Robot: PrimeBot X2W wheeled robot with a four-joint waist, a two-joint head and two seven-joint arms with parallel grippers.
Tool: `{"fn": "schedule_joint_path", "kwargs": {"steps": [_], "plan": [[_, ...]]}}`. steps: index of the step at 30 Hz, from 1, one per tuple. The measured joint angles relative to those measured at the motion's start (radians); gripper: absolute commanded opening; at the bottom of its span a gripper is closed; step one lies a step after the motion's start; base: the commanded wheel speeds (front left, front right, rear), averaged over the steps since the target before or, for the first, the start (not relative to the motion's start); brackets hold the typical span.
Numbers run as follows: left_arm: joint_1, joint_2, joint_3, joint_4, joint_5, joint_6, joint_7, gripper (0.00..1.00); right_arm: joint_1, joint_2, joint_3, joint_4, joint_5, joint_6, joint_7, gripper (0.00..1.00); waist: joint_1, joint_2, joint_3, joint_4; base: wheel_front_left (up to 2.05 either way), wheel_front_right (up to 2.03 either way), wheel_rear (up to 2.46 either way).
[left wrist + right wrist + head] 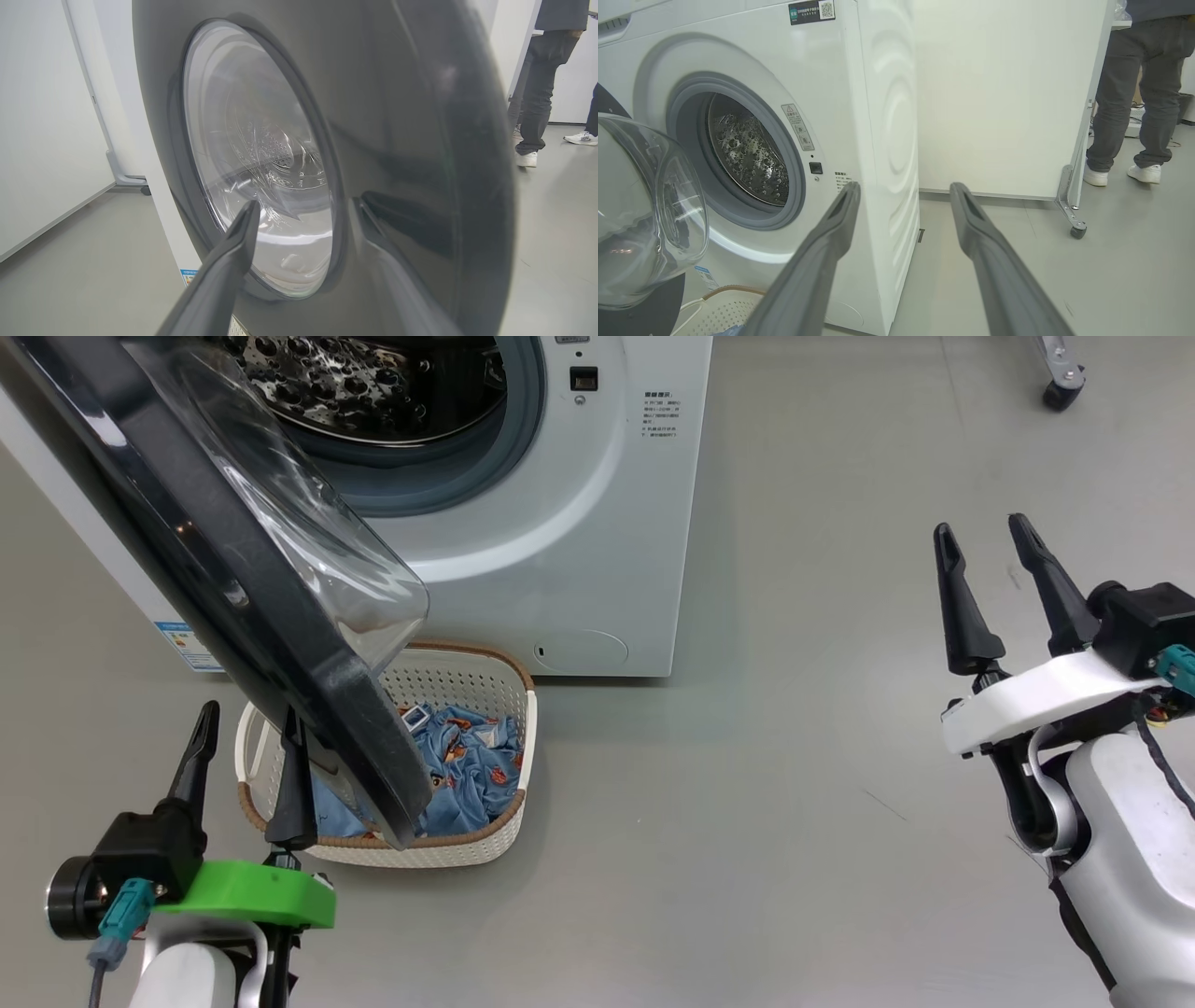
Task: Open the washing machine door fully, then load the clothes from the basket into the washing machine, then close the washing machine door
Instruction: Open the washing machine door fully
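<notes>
The white washing machine (579, 523) stands at the top with its steel drum (747, 154) exposed. Its black door (233, 579) with the glass bowl (644, 210) is swung out over the basket (485, 681), hiding the basket's left part. Light blue printed clothes (467, 775) lie in the basket. My left gripper (247, 756) is open on the door's outer side, one finger close against it. In the left wrist view, my left gripper (306, 210) points at the door's outer face (397, 116), by its glass window. My right gripper (982, 532) is open and empty, far right of the machine.
A person's legs (1125, 93) stand beyond a white partition on casters (1078, 231), right of the machine. A caster (1060, 392) shows at the top right. Bare grey floor (794, 756) lies between the basket and my right arm.
</notes>
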Motion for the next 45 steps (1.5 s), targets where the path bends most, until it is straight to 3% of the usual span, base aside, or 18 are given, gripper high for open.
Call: {"fn": "schedule_joint_path", "kwargs": {"steps": [4, 15, 29, 45], "plan": [[0.001, 0.0, 0.01, -0.002, 0.0, 0.0, 0.0, 1.0, 0.047, 0.014, -0.061, -0.052, -0.03, -0.027, 0.0, 1.0, 0.0, 0.0, -0.001, -0.009, 0.0, 0.0, 0.0], [0.006, -0.003, 0.03, -0.006, 0.009, 0.0, 0.0, 1.0, 0.214, 0.035, -0.146, -0.123, -0.1, -0.052, 0.0, 1.0, 0.0, 0.0, -0.004, -0.029, 0.0, 0.0, 0.0], [0.023, -0.006, 0.033, -0.006, 0.01, 0.0, 0.0, 1.0, 0.376, 0.075, -0.243, -0.172, -0.149, -0.052, 0.0, 1.0, 0.0, 0.0, -0.01, -0.023, 0.0, 0.0, 0.0], [0.043, -0.007, 0.037, 0.002, 0.021, 0.0, 0.0, 1.0, 0.448, 0.13, -0.299, -0.193, -0.198, -0.017, 0.0, 1.0, 0.0, 0.0, -0.022, -0.019, 0.0, 0.0, 0.0]]}}
